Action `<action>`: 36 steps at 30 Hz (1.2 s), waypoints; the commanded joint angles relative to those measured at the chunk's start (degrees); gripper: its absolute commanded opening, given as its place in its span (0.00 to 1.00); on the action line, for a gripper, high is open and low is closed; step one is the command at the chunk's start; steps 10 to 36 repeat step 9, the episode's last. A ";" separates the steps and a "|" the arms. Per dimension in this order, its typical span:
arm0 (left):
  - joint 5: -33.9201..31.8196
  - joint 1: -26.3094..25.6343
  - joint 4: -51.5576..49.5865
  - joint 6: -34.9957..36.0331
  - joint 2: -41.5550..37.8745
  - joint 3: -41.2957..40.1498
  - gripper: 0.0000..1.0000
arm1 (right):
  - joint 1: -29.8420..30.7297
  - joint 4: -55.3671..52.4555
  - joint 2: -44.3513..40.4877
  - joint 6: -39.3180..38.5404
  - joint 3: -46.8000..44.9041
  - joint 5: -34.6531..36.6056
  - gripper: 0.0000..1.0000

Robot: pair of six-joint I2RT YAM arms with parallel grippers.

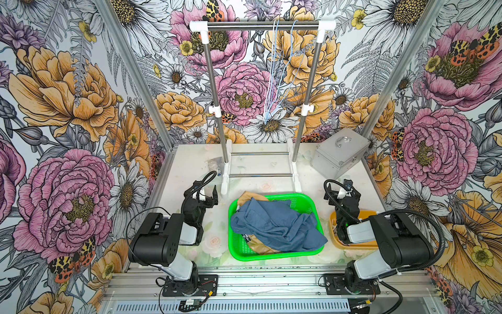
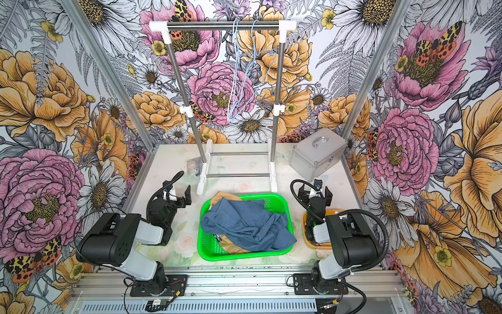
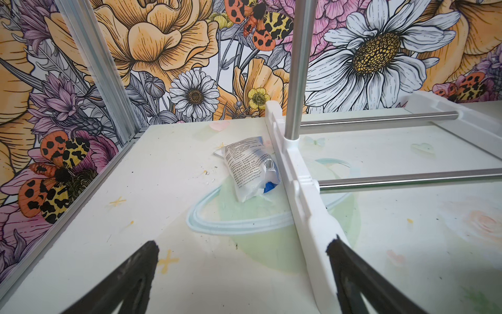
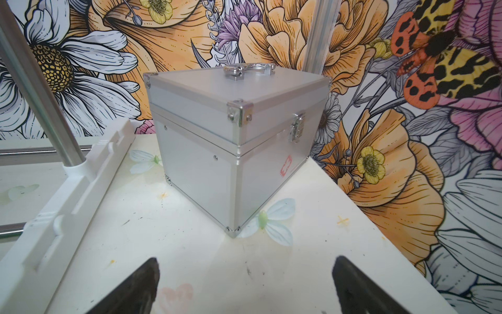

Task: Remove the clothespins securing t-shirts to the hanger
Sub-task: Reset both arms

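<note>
Since the wire hangers (image 1: 274, 81) are seen bare on the rack rail (image 1: 244, 25), upper centre of both top views, the t-shirts (image 1: 274, 225) are found heaped in the green basket (image 1: 271, 257), lower centre. No clothespins can be made out (an orange tub (image 1: 353, 246) at lower right is mostly hidden by the arm). Both the left gripper (image 3: 243, 244) and right gripper (image 4: 244, 262) are held w/ jaws spread, nothing between them. Risks, prob.: a pin buried in the cloth is missed; the rack foot (image 3: 307, 195), just beside the left jaws, gets knocked if a swing is made twd it.
</note>
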 commanded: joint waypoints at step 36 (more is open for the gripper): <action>-2.56 -0.72 4.57 0.77 -0.11 -0.05 0.99 | -0.33 -0.40 0.08 -0.36 1.60 -0.90 1.00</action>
